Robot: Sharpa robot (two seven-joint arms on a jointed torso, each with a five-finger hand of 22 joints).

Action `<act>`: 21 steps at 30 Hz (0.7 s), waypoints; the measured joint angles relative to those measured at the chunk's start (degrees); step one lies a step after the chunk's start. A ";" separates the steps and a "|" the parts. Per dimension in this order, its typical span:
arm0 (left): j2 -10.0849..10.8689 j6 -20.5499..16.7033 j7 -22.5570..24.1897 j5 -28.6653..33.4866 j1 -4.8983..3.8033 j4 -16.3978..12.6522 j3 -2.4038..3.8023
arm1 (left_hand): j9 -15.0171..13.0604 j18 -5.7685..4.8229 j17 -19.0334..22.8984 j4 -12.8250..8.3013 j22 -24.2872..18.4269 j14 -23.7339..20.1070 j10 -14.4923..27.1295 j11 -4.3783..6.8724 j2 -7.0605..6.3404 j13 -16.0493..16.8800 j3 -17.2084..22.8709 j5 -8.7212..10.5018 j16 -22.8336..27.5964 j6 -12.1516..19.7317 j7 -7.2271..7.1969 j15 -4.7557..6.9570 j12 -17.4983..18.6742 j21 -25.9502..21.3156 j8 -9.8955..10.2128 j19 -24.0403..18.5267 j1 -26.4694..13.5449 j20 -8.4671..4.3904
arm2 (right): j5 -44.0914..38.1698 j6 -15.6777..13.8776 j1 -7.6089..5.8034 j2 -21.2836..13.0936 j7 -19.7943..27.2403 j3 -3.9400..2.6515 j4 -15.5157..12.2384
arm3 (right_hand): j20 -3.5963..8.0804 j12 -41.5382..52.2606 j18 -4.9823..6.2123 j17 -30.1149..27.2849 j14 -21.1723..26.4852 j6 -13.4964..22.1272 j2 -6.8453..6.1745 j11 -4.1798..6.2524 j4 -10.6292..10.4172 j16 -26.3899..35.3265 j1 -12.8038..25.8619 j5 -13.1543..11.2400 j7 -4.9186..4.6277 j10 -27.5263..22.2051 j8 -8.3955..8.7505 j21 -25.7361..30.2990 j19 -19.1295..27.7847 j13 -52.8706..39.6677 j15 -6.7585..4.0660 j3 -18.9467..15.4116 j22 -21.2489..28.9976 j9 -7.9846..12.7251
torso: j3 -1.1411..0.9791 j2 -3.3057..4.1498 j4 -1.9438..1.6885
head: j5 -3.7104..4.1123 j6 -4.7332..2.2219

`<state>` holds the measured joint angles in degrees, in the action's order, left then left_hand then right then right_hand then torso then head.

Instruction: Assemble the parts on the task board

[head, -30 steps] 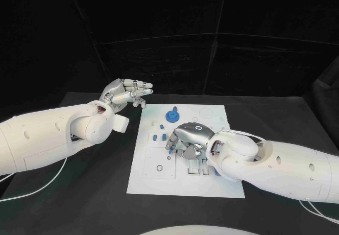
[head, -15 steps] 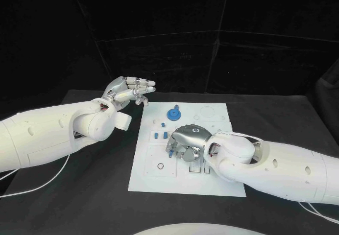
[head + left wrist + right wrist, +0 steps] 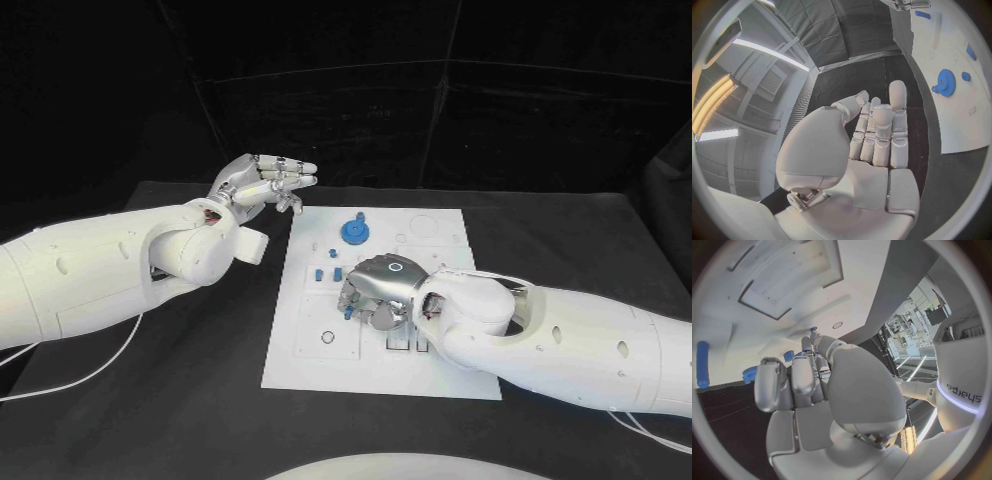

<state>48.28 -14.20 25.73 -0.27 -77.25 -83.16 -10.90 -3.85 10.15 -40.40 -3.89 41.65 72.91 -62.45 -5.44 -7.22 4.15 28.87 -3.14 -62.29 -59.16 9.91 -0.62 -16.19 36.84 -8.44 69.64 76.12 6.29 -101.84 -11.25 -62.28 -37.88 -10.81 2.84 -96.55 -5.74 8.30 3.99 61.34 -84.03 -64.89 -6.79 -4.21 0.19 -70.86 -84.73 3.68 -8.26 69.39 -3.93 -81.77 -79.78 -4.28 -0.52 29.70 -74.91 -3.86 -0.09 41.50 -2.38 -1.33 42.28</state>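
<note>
Two hands in frame, one engaged. Nearest: right hand [image 3: 379, 287] down over middle of task board [image 3: 310, 360], fingers curled close around a small blue part [image 3: 351, 311] at their tips; whether gripped or merely touched cannot be told. Right wrist view: fingertips [image 3: 811, 342] low against white plate, blue peg [image 3: 702, 364] lying well aside. Judged step: seating or picking a small part mid-board. Next move likely needs fine alignment over its recess and a light downward press, without disturbing loose pieces [image 3: 319, 274] just beside. Farther: blue gear [image 3: 353, 236] standing at board's far end. Farthest: left hand [image 3: 264, 184] raised off worktop [image 3: 173, 400], beside board's far corner, fingers together and straight, holding nothing.
</note>
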 measured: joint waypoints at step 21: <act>0.17 0.19 -0.29 0.05 0.00 0.03 0.00 | -0.01 0.00 -0.01 0.00 0.00 0.00 0.00 0.00 0.00 0.00 0.00 0.00 0.00 0.00 0.00 0.00 0.00 0.00 0.00 0.00 0.00 0.00 | -3.54 1.93 0.02 0.92 -1.11 0.49 0.07 | -0.66 -1.59 0.00 -1.35 0.00 2.83 -1.97 -0.93 -0.42 0.33 4.12 0.00 -0.85 -2.76 0.33 0.61 0.66 0.43 0.67 -0.77 0.17 0.14 | 0.03 -0.04 0.01 | -0.04 0.12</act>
<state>48.45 -14.01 25.44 -0.22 -77.25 -83.13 -10.90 -3.86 10.15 -40.41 -3.89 41.65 72.90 -62.45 -5.44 -7.22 4.15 28.87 -3.14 -62.30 -59.16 9.90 -0.62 -16.19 36.84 -8.44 69.64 76.12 6.29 -105.38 -9.32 -62.26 -36.96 -11.91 3.33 -96.47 -6.40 6.72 3.99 59.99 -84.03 -62.06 -8.76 -5.14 -0.23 -70.53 -80.62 3.69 -9.11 66.62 -3.60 -81.16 -79.11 -3.85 0.15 28.93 -74.74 -3.72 -0.06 41.45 -2.37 -1.38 42.40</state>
